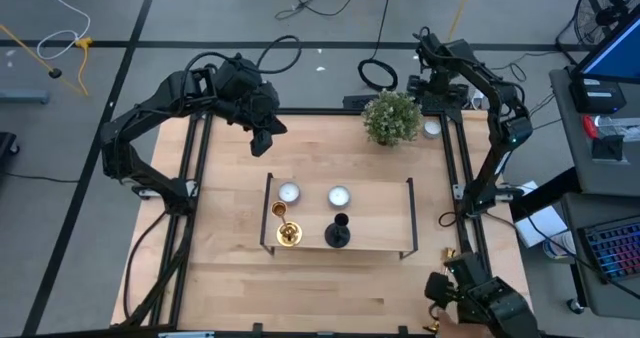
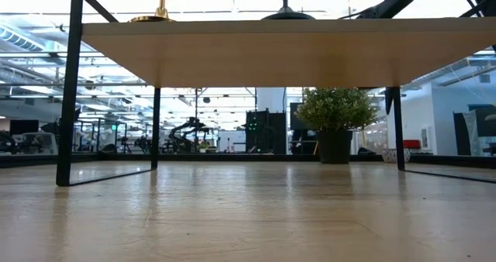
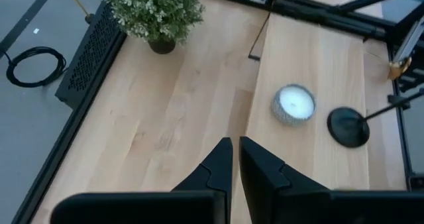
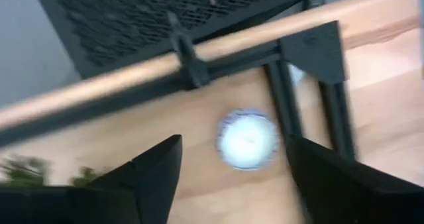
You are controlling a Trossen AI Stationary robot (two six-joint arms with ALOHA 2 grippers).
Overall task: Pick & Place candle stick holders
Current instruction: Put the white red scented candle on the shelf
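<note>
Left claw (image 1: pixel 262 138) hovering at upper centre-left of the high view over the table (image 1: pixel 230 268), fingers (image 3: pixel 215 168) pressed nearly together, empty. Right claw (image 1: pixel 436 97) at upper right beside the potted plant (image 1: pixel 391 117), spread wide above a white candle (image 4: pixel 248 139). Gold candlestick (image 1: pixel 285 228) and black candlestick (image 1: pixel 338 233) standing side by side on the wooden stand (image 1: pixel 380 218), lower centre. Another gold piece (image 1: pixel 449 254) at lower right, too small to make out.
</note>
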